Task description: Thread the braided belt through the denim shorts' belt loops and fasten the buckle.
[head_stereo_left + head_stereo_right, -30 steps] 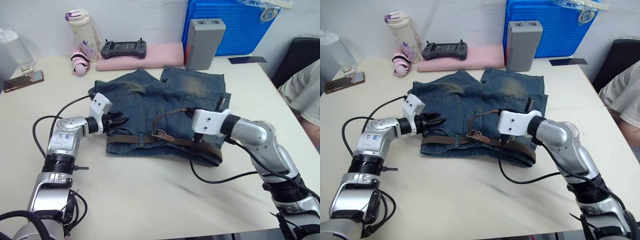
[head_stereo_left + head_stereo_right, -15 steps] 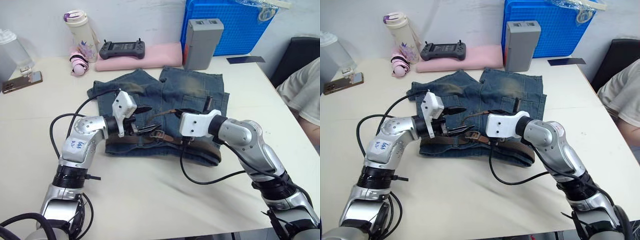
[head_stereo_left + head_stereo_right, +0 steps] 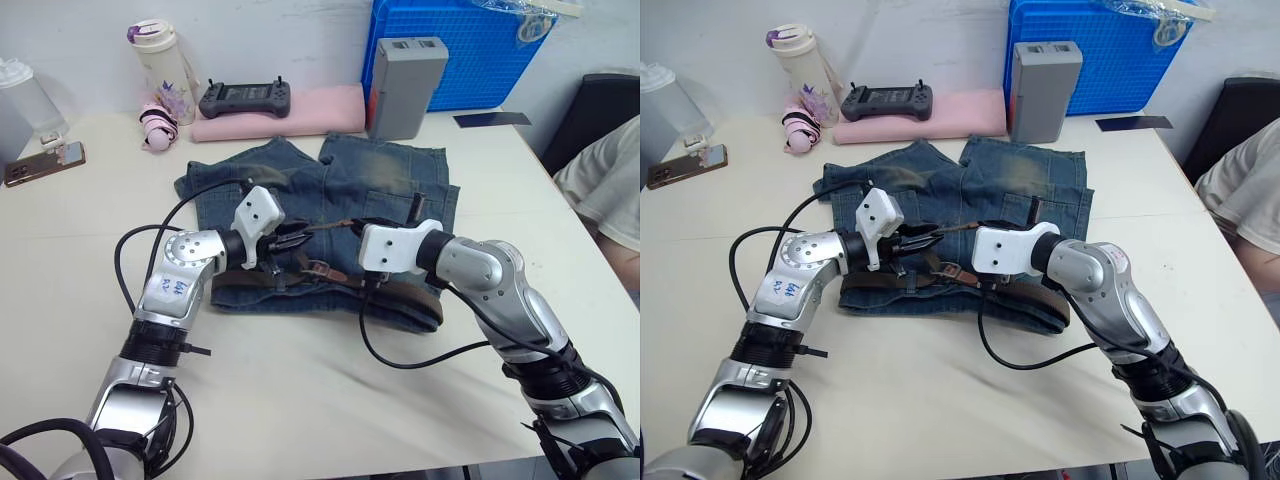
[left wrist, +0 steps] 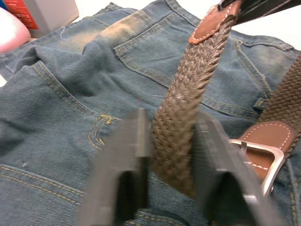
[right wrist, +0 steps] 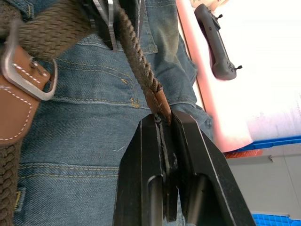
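Observation:
The denim shorts (image 3: pixel 385 170) lie flat on the table with the waistband toward me. The braided belt (image 3: pixel 405 297) runs along the waistband, and its buckle (image 3: pixel 318 267) rests near the middle. The belt's free end rises off the denim. My right gripper (image 3: pixel 350 223) is shut on its tan tip (image 5: pixel 157 101). My left gripper (image 3: pixel 292 240) has come in from the left, and its fingers (image 4: pixel 140 136) are closing on both sides of the raised braided strap (image 4: pixel 176 127). The buckle (image 4: pixel 257 160) lies just beside that grip. A belt loop (image 4: pixel 260 101) shows on the denim behind.
A pink pad (image 3: pixel 300 110) with a black controller (image 3: pixel 247 97) lies behind the shorts. A grey box (image 3: pixel 405 85) and a blue crate (image 3: pixel 465 50) stand at the back, a bottle (image 3: pixel 165 60) and phone (image 3: pixel 45 160) at the left. A person's sleeve (image 3: pixel 605 180) shows at the right edge.
My left gripper moved right from the shorts' left edge to the raised strap, opened wide on the way, and is now closing onto it. My right gripper kept the tan tip and shifted slightly left.

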Motion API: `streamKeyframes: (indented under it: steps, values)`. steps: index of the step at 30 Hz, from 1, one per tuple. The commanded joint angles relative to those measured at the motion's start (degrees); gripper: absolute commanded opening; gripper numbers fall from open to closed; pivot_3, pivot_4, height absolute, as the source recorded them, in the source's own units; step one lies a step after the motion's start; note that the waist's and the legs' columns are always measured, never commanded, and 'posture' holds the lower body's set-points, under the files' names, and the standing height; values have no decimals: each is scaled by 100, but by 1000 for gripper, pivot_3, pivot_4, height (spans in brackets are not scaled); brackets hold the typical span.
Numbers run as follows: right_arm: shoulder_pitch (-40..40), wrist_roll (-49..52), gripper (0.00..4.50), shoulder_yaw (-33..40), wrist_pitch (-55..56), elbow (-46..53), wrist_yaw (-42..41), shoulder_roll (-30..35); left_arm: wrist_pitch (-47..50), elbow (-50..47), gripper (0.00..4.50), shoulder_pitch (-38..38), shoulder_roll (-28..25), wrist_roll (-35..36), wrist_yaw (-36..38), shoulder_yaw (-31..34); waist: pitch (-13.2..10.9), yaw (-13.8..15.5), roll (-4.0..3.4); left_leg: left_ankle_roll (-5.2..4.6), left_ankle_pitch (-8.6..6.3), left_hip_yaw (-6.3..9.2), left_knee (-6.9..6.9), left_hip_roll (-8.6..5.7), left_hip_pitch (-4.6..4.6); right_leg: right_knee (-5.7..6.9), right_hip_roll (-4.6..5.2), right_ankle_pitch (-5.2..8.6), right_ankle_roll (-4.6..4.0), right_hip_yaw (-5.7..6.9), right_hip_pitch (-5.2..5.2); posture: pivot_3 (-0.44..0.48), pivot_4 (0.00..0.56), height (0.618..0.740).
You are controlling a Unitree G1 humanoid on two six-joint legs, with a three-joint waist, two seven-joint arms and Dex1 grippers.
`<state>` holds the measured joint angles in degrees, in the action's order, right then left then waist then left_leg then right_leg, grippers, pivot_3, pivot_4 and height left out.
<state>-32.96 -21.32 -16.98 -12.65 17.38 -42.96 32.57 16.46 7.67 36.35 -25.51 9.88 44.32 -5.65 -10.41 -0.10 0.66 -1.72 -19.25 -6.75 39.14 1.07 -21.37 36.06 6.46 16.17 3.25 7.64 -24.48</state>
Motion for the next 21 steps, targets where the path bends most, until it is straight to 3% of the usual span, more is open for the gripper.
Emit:
streamKeyframes:
  steps: [1,3,9,16,19,21]
  values:
    - [-42,168,0,128,-72,262,-49,-64,-35,-67,555,-18,133,-36,-257,82,0,0,0,0,0,0,0,0,0,0,0,0,0,0,0,0,150,728]
    - [-8,267,0,192,-188,302,-21,-133,40,-132,555,-70,259,-9,-375,90,0,2,0,0,0,1,0,0,0,1,0,0,0,1,0,0,150,728]
    - [83,649,2468,763,-1677,348,173,-582,318,-443,415,-431,700,216,-755,230,0,4,0,0,0,1,0,1,0,2,0,0,0,1,0,0,150,728]
    - [208,1220,2468,1066,-2939,486,140,-708,517,-910,415,-733,1261,620,-1382,676,0,7,0,-5,0,3,1,-1,-1,1,5,0,0,1,2,0,150,728]
    - [251,1710,1656,947,-3313,858,-9,-951,702,-1302,415,-913,1562,965,-1622,872,0,-13,0,-5,0,3,0,0,-1,1,4,0,0,0,1,0,150,728]
    - [238,1931,762,708,-3683,956,-22,-1151,872,-1549,415,-1061,1654,1132,-1669,894,0,-16,0,-4,0,3,-1,3,0,2,2,0,0,-1,0,0,150,728]
